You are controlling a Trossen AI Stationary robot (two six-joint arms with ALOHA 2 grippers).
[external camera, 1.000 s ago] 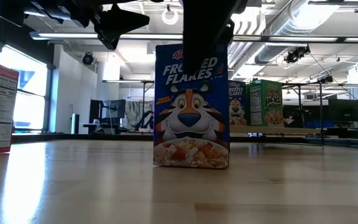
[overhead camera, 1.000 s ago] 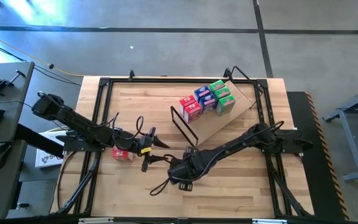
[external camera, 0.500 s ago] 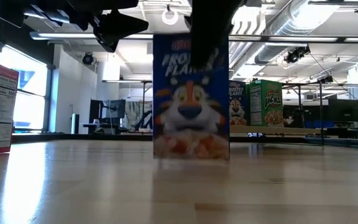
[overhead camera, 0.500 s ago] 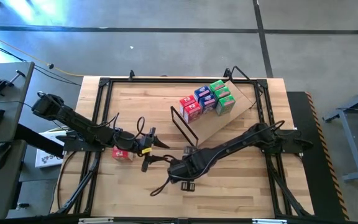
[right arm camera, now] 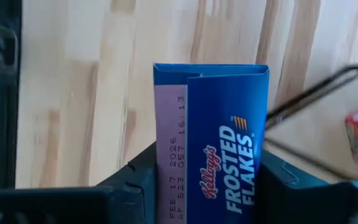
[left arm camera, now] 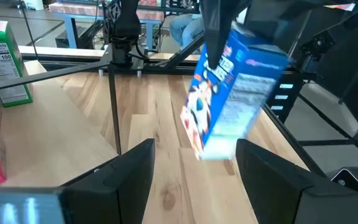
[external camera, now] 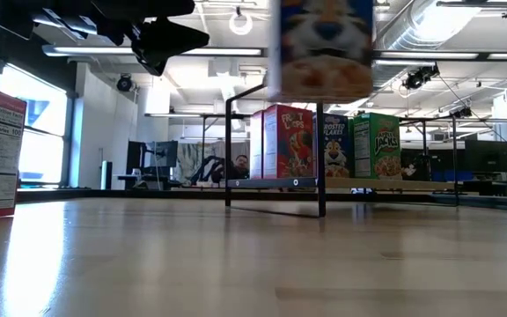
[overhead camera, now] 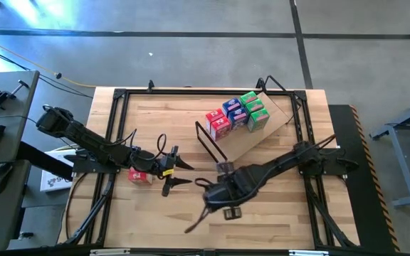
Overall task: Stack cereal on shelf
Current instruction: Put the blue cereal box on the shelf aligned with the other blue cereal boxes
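A blue Frosted Flakes cereal box (left arm camera: pixel 232 93) hangs above the table's middle, with my right gripper (overhead camera: pixel 223 194) shut on its top. In the low view the box (external camera: pixel 324 48) is high up. My left gripper (left arm camera: pixel 194 168) stands open and empty a little to its left, fingers level and pointing at it. A red cereal box (overhead camera: pixel 139 176) stands upright on the table under the left arm. The slanted plywood shelf (overhead camera: pixel 262 139) at the far right holds several red, blue and green boxes (overhead camera: pixel 237 114) in rows. My right gripper pinches the blue box at its top end (right arm camera: pixel 210 143), one finger (right arm camera: pixel 135 180) on each broad face. The fingers come from above, pointing down. The box hangs below them, clear of the table and tilted a little.
The shelf's black wire frame (overhead camera: pixel 208 142) stands at its lower edge, facing the table's middle. A black metal frame (overhead camera: pixel 119 96) runs round the tabletop. Bare wood lies near the front edge (overhead camera: pixel 262 227). A person (external camera: pixel 240 165) sits in the room beyond.
My right gripper has risen with the blue box and drifted toward the table's right edge. The box stood on the table a second ago; it is now lifted clear and a little tipped.
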